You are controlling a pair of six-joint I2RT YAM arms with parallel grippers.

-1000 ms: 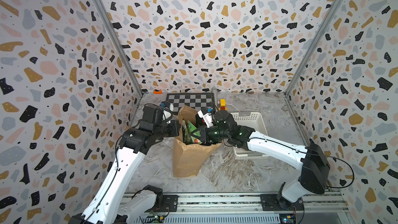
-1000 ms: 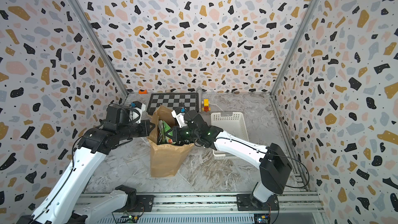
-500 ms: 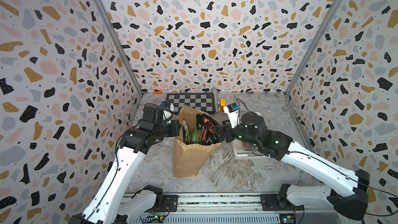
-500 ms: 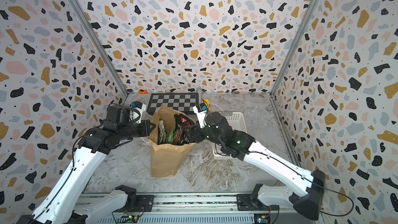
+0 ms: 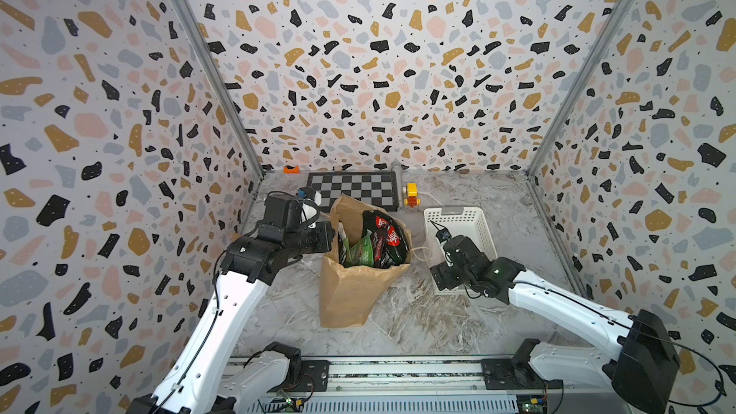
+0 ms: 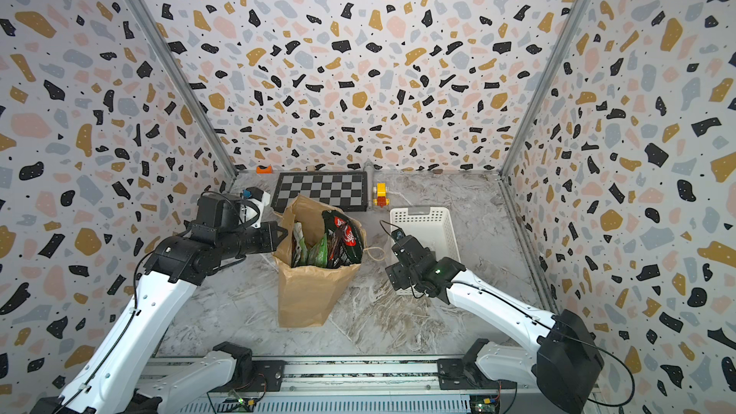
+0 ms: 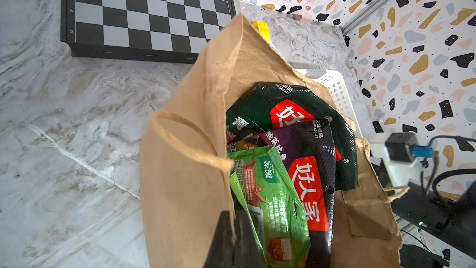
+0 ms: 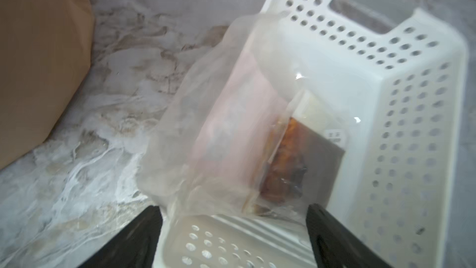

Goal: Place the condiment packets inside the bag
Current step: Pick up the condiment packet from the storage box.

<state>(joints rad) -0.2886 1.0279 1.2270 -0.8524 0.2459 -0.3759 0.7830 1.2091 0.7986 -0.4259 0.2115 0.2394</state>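
Observation:
The brown paper bag (image 5: 350,296) (image 6: 306,292) stands upright mid-table with its mouth open. Several condiment packets stick out of it: a dark-green one with a red logo (image 7: 268,99), a black-red one (image 7: 311,176) (image 5: 389,237) and a bright green one (image 7: 270,194) (image 5: 360,250). My left gripper (image 5: 330,236) (image 6: 278,236) (image 7: 233,217) is shut on the bag's left rim. My right gripper (image 5: 446,276) (image 6: 402,276) (image 8: 234,238) hangs open over the near end of the white basket, holding nothing. A blurred clear packet with brown contents (image 8: 257,137) leans inside that basket, just beyond the fingers.
The white perforated basket (image 5: 458,215) (image 6: 422,213) (image 8: 412,125) sits right of the bag. A chessboard (image 5: 354,189) (image 7: 144,14), a yellow toy (image 5: 411,193) and a small orange piece (image 5: 291,169) lie along the back wall. Patterned walls close in three sides.
My right gripper opened, left the black-red packet in the bag, and swung right and toward me to hover over the basket. The left gripper kept its hold on the bag's rim.

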